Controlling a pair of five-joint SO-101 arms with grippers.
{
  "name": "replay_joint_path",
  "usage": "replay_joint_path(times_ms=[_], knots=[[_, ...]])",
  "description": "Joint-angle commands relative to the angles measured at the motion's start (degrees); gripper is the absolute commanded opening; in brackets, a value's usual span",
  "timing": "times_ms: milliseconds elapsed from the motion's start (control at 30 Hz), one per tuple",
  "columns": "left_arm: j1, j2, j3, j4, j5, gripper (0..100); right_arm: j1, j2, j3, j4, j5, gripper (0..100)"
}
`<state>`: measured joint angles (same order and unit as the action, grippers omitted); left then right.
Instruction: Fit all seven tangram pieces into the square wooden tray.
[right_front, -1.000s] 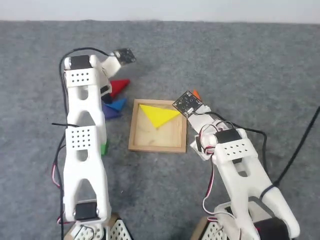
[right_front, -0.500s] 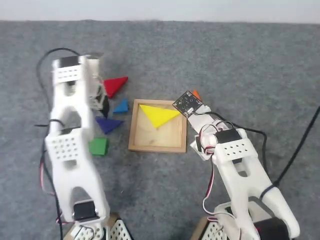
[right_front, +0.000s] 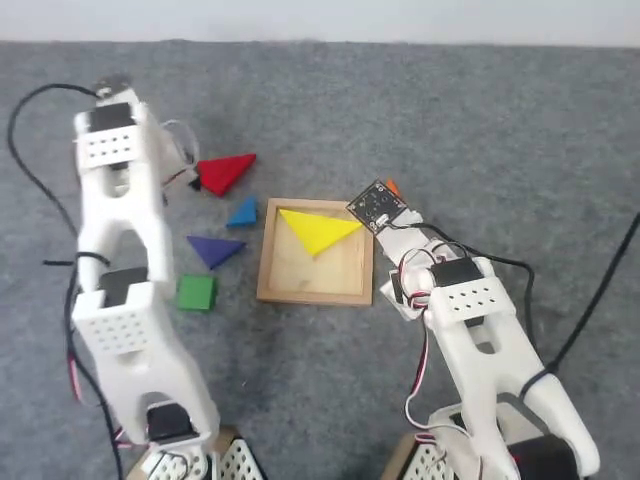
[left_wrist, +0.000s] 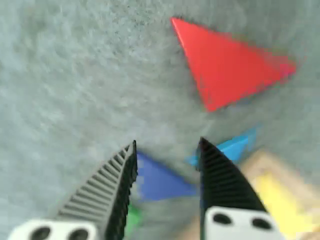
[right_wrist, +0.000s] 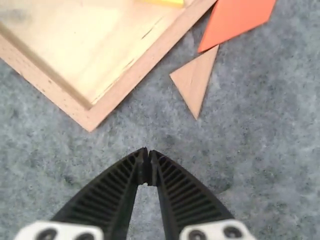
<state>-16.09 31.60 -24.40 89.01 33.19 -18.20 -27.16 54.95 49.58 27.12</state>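
Observation:
The square wooden tray (right_front: 268, 285) holds one yellow triangle (right_front: 318, 229). Left of it on the carpet lie a red triangle (right_front: 226, 171), a small light-blue triangle (right_front: 241, 212), a dark-blue triangle (right_front: 214, 248) and a green square (right_front: 196, 292). My left gripper (left_wrist: 167, 150) hangs open above the carpet beside the red triangle (left_wrist: 230, 70), with nothing between its fingers. My right gripper (right_wrist: 146, 155) is shut and empty, just outside the tray's corner (right_wrist: 95, 112). An orange piece (right_wrist: 240, 17) and a wood-coloured triangle (right_wrist: 196, 79) lie close to it.
Grey carpet covers the table. The left arm (right_front: 120, 230) stands tall along the left side. The right arm (right_front: 470, 320) rises from the front right, its wrist board (right_front: 377, 206) over the tray's far right corner. Cables trail at both sides.
The left arm has swung left, away from the tray, uncovering the blue triangles and the green square. The right arm has not moved.

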Motion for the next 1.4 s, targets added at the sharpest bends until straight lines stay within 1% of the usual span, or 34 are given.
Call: replay_joint_path(times_ms=[0, 67, 167, 300, 433, 500, 567, 767, 833, 900, 1100, 1167, 1267, 1300, 1367], knots=[[5.5, -2.1, -4.3, -0.1, 17.0, 30, 0.5, -2.8, -0.2, -0.7, -0.5, 0.9], [6.9, -0.1, -6.6, 0.0, 22.7, 33, 0.5, -2.8, -0.2, -0.7, -0.5, 0.9], [6.3, 5.5, -11.0, -0.4, 29.5, 35, 0.6, -2.8, -0.1, -0.7, -0.4, 0.9], [5.7, 14.9, -19.1, 1.8, 34.2, 36, 0.6, -2.8, -0.1, -0.7, -0.4, 0.9], [4.5, 22.5, -32.8, 6.3, 38.3, 36, 0.6, -2.8, -0.1, -0.7, -0.4, 0.9], [4.5, 25.2, -42.2, 9.5, 38.3, 36, 0.6, -2.8, -0.1, -0.7, -0.4, 0.9], [4.4, 28.0, -49.4, 10.8, 38.5, 36, 0.6, -2.8, -0.1, -0.7, -0.4, 0.9], [4.0, 36.0, -58.8, 10.6, 38.7, 36, 0.6, -2.8, -0.1, -0.7, -0.4, 0.9], [4.0, 37.5, -61.1, 9.2, 38.9, 36, 0.6, -2.7, -0.1, -0.7, -0.4, 0.9], [4.0, 38.6, -62.1, 6.9, 39.2, 36, 0.6, -2.7, -0.1, -0.7, -0.4, 0.9], [5.0, 43.0, -60.4, -3.6, 38.1, 32, 0.6, -2.7, -0.1, -0.8, -0.4, 0.9], [5.3, 45.0, -60.1, -6.0, 38.0, 29, 0.6, -2.7, -0.1, -0.8, -0.4, 0.9], [5.3, 47.6, -60.2, -8.3, 37.3, 21, 0.6, -2.7, -0.1, -1.0, -0.5, 0.9], [5.3, 48.5, -60.2, -8.5, 35.7, 18, 0.6, -2.7, 0.0, -1.5, -0.7, 0.9], [5.5, 49.8, -60.4, -8.6, 29.8, 13, 0.7, -2.7, 0.0, -2.0, -0.7, 0.9]])
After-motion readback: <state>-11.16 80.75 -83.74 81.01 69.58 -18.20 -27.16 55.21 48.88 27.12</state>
